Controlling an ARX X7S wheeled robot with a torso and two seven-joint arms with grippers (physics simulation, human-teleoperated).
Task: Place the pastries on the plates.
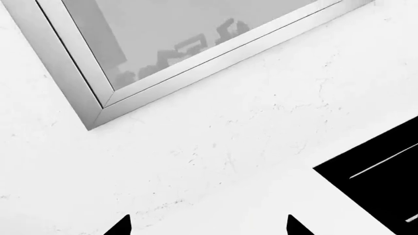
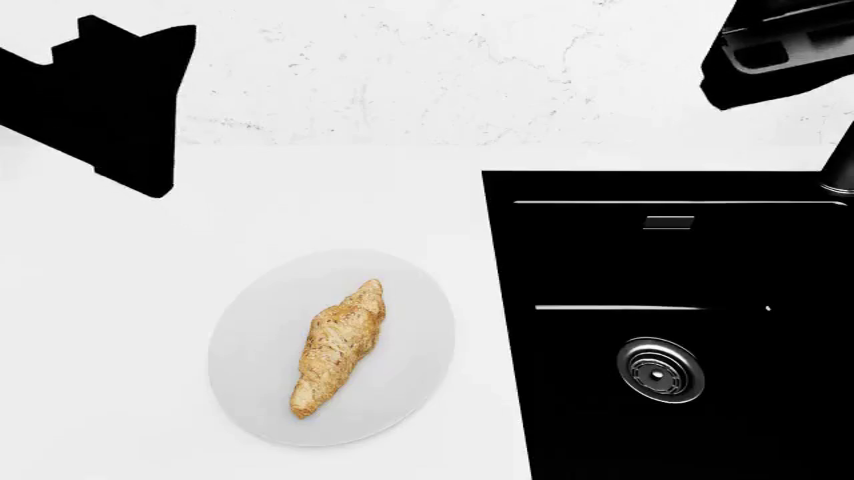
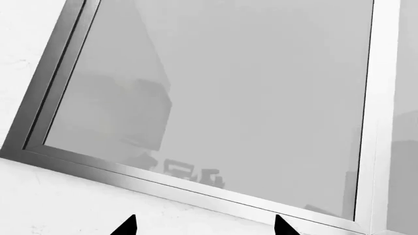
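In the head view the long tan croissant (image 2: 339, 345) lies on the plain pale grey-white plate (image 2: 267, 330) on the white counter. The flaky puff and the blue-rimmed plate are out of view. My left gripper (image 1: 209, 226) is open and empty, raised at the head view's upper left (image 2: 114, 95), facing the wall. My right gripper (image 3: 203, 226) is open and empty, raised at the upper right (image 2: 774, 50), facing a window.
A black sink (image 2: 667, 320) with a round drain (image 2: 659, 370) fills the counter's right side. A metal-framed window (image 3: 216, 98) sits in the white marbled wall (image 2: 441, 70) behind; it also shows in the left wrist view (image 1: 196, 39).
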